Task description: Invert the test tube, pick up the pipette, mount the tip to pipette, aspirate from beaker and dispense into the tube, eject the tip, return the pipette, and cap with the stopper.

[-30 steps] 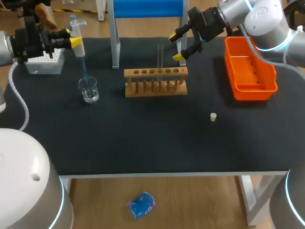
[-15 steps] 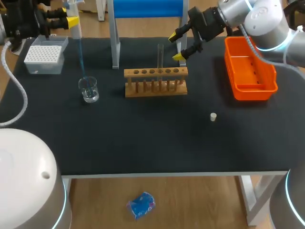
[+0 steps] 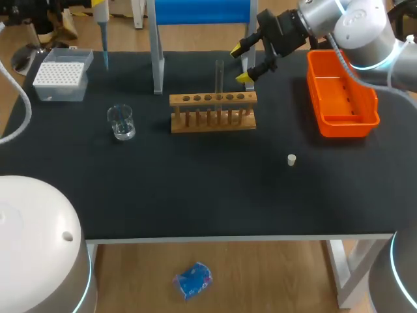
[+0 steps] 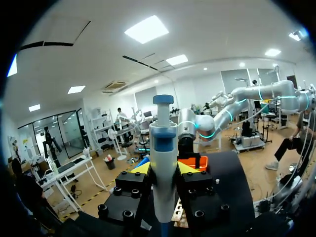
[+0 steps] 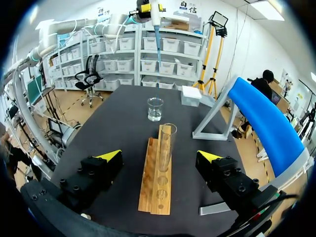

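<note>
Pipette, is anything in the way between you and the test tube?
Nothing visible does. The pipette hangs high over the beaker, and only bare table and the end of the rack lie before the tube. The stand leg sits off to the side.

Broad free counter (image 3: 195,195) across the whole near half, broken only by the small stopper (image 3: 292,159). Open lane between beaker (image 3: 121,122) and wooden rack (image 3: 212,112). Tighter behind the rack: stand legs (image 3: 157,65) just beyond it, test tube (image 3: 219,75) upright in a middle hole, rising well above the wood. Right fingers (image 3: 242,77) spread wide above the rack's right end, clear of the tube. Orange bin (image 3: 342,98) walling off the right side. Tip box (image 3: 60,81) filling the far left corner. Pipette (image 3: 102,26), clamped between the left fingers (image 4: 140,168), hanging high beside the box over bare counter, beaker mouth unobstructed.
</note>
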Robot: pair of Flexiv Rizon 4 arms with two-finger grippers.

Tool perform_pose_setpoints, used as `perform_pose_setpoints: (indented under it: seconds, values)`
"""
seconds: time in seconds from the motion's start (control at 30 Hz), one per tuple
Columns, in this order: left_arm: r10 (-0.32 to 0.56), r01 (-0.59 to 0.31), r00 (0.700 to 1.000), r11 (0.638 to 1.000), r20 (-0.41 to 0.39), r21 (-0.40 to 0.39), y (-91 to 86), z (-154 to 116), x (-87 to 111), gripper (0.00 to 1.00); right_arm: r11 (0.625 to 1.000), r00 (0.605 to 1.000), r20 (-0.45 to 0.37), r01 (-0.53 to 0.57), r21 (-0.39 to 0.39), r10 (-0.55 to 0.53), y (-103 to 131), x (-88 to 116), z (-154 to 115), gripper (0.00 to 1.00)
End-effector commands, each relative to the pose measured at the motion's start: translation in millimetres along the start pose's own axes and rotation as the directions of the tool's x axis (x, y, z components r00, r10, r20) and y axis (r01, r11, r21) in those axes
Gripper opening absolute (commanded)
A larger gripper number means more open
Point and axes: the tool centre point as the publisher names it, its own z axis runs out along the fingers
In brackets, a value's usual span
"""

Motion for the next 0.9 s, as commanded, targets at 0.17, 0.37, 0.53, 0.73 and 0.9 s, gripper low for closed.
perform_pose_setpoints:
  seconds: [0.17, 0.37, 0.53, 0.73, 0.9]
  values:
    - [0.046, -0.046, 0.997, 0.999, -0.068, 0.012, -44.8, 14, 16.1, 0.00, 1.000, 1.000, -0.004, 0.000, 0.003, 0.000, 0, -1, -1, 1.00]
    - [0.076, -0.071, 0.987, 0.997, -0.141, 0.044, -68.5, 46, 31.8, 0.00, 1.000, 1.000, -0.004, 0.000, 0.003, 0.000, 0, -1, -1, 1.00]
    - [0.095, -0.083, 0.974, 0.995, -0.204, 0.063, -81.5, 80, 48.3, 0.00, 1.000, 1.000, -0.004, 0.000, 0.003, 0.000, 0, -1, -1, 1.00]
    - [0.100, -0.080, 0.956, 0.994, -0.274, 0.080, -91.0, 123, 67.4, 0.00, 1.000, 1.000, -0.004, 0.000, 0.003, 0.000, 0, -1, -1, 1.00]
    - [0.090, -0.067, 0.940, 0.994, -0.330, 0.081, -90.5, 157, 72.9, 0.00, 1.000, 1.000, -0.004, 0.000, 0.003, 0.000, 0, -1, -1, 1.00]
